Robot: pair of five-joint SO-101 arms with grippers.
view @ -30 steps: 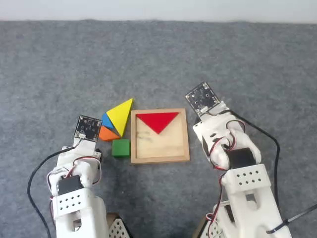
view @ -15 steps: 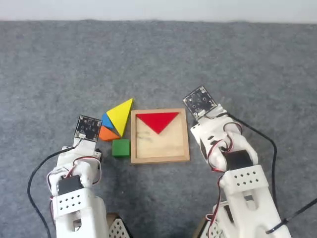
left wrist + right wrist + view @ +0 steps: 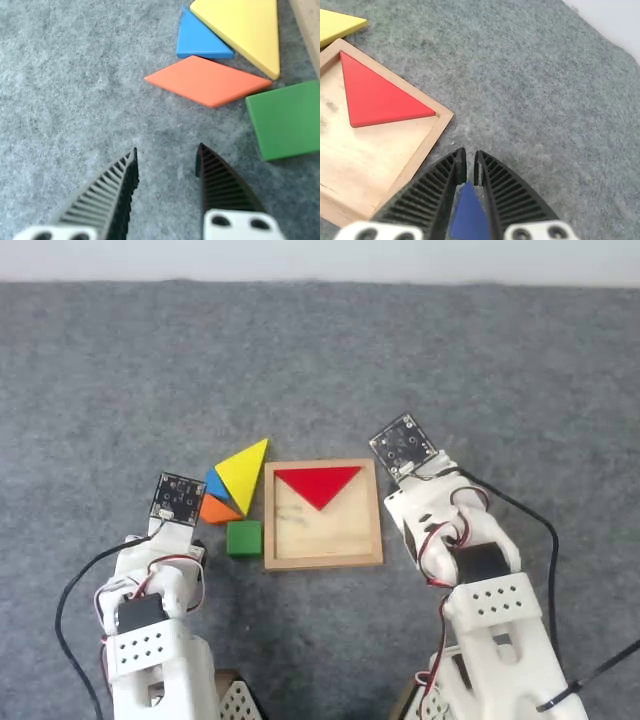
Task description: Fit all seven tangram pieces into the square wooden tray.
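Observation:
The square wooden tray [image 3: 323,552] lies mid-table with a red triangle [image 3: 318,484] in its far part. To its left lie a yellow triangle [image 3: 245,472], a small blue triangle [image 3: 214,483], an orange parallelogram [image 3: 217,508] and a green square [image 3: 243,538]. My left gripper [image 3: 166,150] is open over bare carpet, short of the orange parallelogram [image 3: 207,82] and green square [image 3: 287,120]. My right gripper [image 3: 470,152] is shut on a dark blue piece [image 3: 467,210], just outside the tray's corner [image 3: 440,117], near the red triangle [image 3: 375,100].
Grey carpet covers the whole table. The left arm [image 3: 150,610] and right arm [image 3: 480,570] stand at the near edge on either side of the tray. A pale wall runs along the far edge.
The right arm has shifted slightly left, toward the tray's right edge, with the dark blue piece held. The left arm and the loose pieces have not moved.

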